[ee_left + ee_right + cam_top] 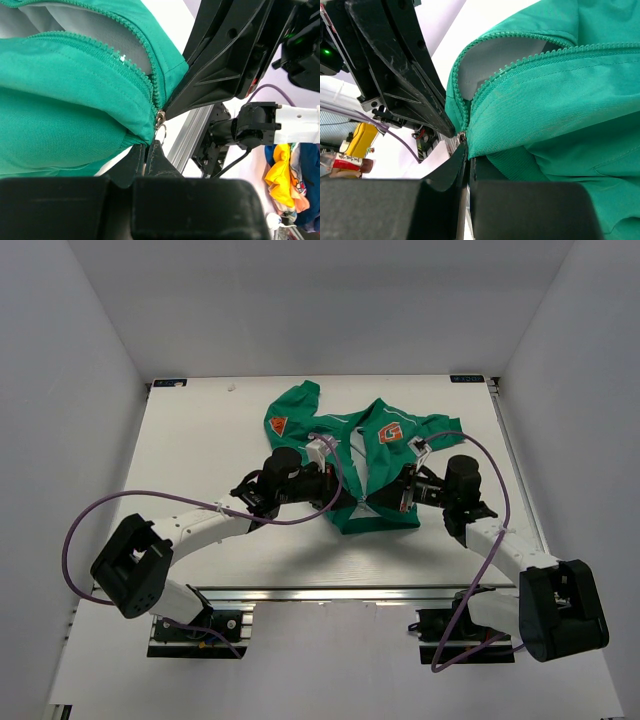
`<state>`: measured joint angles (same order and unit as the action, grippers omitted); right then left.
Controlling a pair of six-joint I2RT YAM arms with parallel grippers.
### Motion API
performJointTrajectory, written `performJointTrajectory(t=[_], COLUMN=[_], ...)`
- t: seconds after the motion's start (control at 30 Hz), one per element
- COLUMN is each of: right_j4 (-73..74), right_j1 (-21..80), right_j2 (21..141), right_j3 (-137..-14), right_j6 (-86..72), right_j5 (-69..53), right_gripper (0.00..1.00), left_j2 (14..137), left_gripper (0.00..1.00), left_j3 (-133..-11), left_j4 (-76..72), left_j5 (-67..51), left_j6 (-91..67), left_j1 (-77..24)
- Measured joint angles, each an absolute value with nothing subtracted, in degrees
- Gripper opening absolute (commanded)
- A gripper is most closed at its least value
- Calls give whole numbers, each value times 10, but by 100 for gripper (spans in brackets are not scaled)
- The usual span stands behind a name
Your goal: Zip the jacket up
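Observation:
The green jacket (375,465) lies face up at the back middle of the table, with its orange "G" badge (391,434) showing. The front is open above and the zipper slider (160,119) sits at the bottom hem. My left gripper (342,490) is shut on the hem fabric just left of the slider (146,148), and the ring pull (161,134) hangs beside its fingertips. My right gripper (392,496) is shut on the hem at the zipper's foot from the right (467,149), just below the slider (463,135). The pale lining (490,62) shows between the open teeth.
The table's near edge carries an aluminium rail (330,595). White walls enclose the table on the left, the back and the right. One sleeve with an orange patch (278,423) lies at the back left. The two grippers nearly touch over the hem.

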<state>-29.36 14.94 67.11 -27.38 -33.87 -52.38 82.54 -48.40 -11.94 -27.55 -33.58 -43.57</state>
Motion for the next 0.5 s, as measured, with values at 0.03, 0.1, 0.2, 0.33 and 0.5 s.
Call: performJointTrajectory(t=[0.03,0.1,0.2,0.33,0.5], right_j4=[-291,-285,-265,-215,-180], right_j1=[150,150,151,151,151], right_j2=[671,671,671,680,681], right_j3=[-276,-280,-289,-316,-324], right_j6=[-338,-335,-320,-281,-248], right_j5=[-525,-528,-538,-555,-572], right_gripper=[0,0,0,0,0], left_j2=[825,825,825,825,829], left_gripper=[0,0,0,0,0], left_j3=[-484,-484,-485,-485,-489], left_j4=[-118,-112,-103,-102,-92], left_j5=[-277,-278,-286,-309,-344], left_j6=[-332,-325,-315,-301,-282], left_j1=[-436,-435,-434,-432,-431])
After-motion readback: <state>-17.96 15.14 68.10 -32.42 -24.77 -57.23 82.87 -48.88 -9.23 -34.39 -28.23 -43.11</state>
